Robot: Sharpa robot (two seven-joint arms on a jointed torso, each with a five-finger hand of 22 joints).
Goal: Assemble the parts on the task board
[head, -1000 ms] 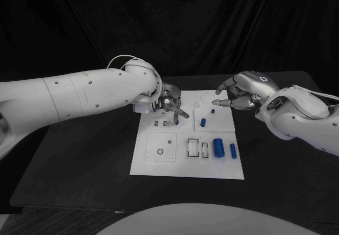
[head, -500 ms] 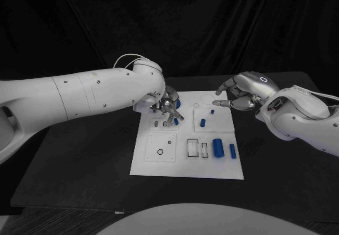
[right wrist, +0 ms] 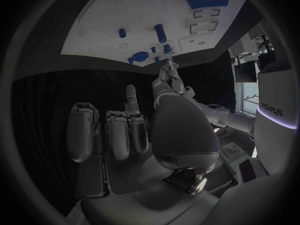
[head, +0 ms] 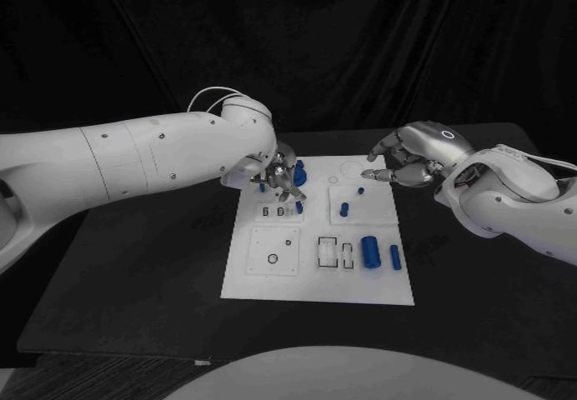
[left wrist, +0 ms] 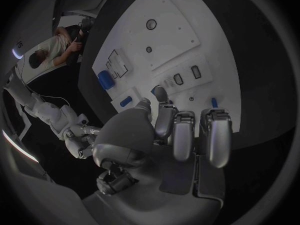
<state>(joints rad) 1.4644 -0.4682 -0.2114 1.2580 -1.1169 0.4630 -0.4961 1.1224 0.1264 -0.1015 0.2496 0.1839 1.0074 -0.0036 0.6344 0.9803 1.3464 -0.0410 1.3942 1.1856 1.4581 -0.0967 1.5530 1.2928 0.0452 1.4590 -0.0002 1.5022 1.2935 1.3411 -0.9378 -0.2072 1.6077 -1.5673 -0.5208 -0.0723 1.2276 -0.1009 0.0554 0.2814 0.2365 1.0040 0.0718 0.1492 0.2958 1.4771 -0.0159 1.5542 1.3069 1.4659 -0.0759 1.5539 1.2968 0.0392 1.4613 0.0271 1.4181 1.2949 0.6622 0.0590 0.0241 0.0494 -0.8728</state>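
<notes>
— Any writing you can make out from where you stand?

— Only on the robot's own white casing in the right wrist view, some lettering running sideways, too bent for me to read. The task board (head: 320,287) itself carries outlines and cut-outs, no words that I can see.

— Where does the board sit?

— In the middle of the black worktop (head: 144,283), long side running away from the robot. Bare worktop shows on both sides of it and in front of its near edge.

— And the left hand?

— The left hand (head: 279,176) is over the board's far left corner, fingers curled downward and close together. A small blue peg (head: 298,206) stands just under the fingertips, and a rounder blue part (head: 298,176) lies right beside the hand. Whether it pinches anything, I cannot tell.

— The right one?

— The right hand (head: 408,160) hovers off the board's far right corner, above the worktop, fingers bent with the tips apart and nothing in them.

— Other parts?

— A blue cylinder (head: 372,249) lies near the right edge with a thin blue pin (head: 396,257) just beside it, next to two rectangular slots (head: 329,251). Farther back sit a short blue bar (head: 344,208) and a small blue stud (head: 361,190), both apart from either hand
</notes>
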